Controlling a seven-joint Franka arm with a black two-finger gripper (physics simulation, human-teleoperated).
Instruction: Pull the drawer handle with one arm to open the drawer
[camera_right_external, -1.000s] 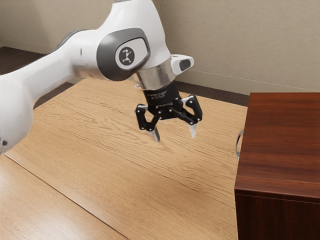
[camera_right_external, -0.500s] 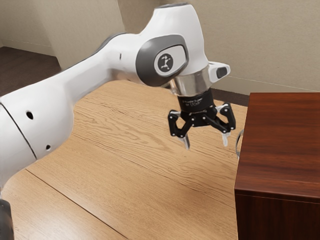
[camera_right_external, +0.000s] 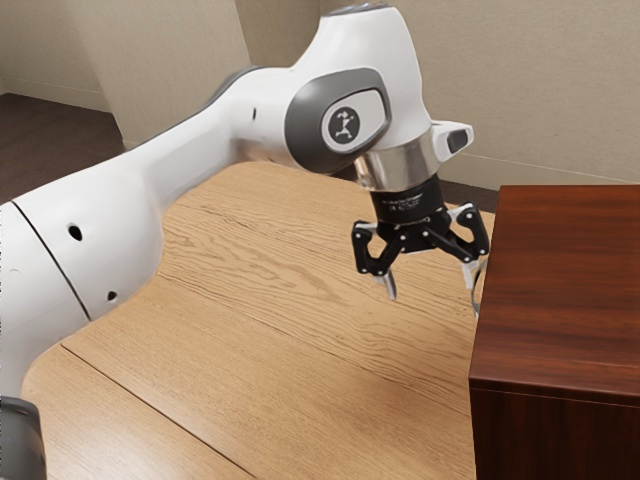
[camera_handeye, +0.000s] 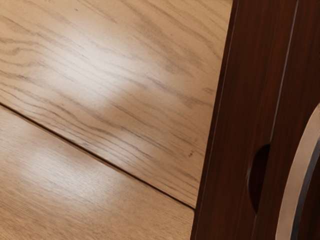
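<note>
**oakdesk_dan:** Can someone walk me through this moment? Start at the exterior view's left.

**sim_tinkerer:** Sure. The big white Franka arm (camera_right_external: 150, 210) comes in from the exterior view's left and reaches out over a light oak table (camera_right_external: 230, 330) that has a seam running between its boards. There's a beige wall (camera_right_external: 540, 70) behind it and a bit of dark floor (camera_right_external: 50, 125) in the far corner.

**oakdesk_dan:** And the claw?

**sim_tinkerer:** The black gripper (camera_right_external: 431, 292) hangs tips-down above the table. Its jaws are spread wide with nothing between them, so it isn't gripping anything. One finger (camera_right_external: 470, 275) is right up against the front edge of the dark reddish wood cabinet (camera_right_external: 565, 290), which stands at the exterior view's right.

**oakdesk_dan:** So where's the thing it has to pull?

**sim_tinkerer:** The drawer handle (camera_handeye: 298, 182) is a curved silver bar on the cabinet face turned toward the arm. In the wrist view it arcs across the drawer front (camera_handeye: 240, 125), with a dark shadow just beside it. In the exterior view a sliver of it peeks out just below that near finger. I honestly can't tell whether the finger touches the handle, or whether the drawer is out at all.
</note>
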